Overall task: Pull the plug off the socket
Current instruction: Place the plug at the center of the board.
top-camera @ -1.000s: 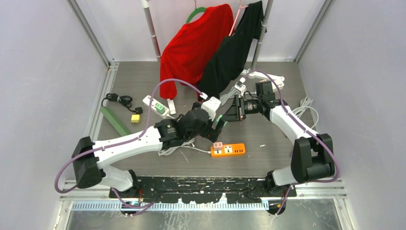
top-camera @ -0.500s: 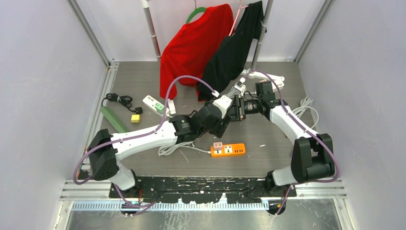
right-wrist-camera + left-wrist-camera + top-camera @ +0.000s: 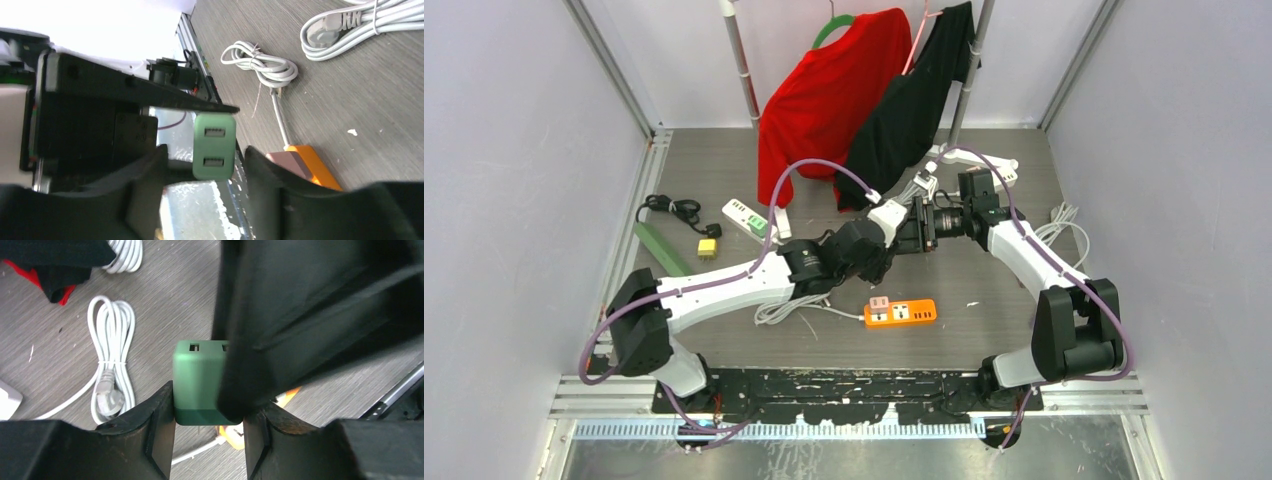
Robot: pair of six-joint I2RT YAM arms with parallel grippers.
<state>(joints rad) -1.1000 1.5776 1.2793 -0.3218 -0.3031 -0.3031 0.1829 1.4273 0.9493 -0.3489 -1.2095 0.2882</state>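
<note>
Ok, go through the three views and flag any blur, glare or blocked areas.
Top view: evenly lit, sharp, only soft shadows. Left wrist view: a black mass close to the lens is out of focus and hides the upper right; the green charger is crisp. Right wrist view: the upper left corner is blown out white, while the white cable is sharp.

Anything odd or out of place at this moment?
The green two-port charger cube is in no socket but in mid-air between both arms. The left gripper pinches it, while the right gripper stands open around it. Otherwise nothing stands out.
</note>
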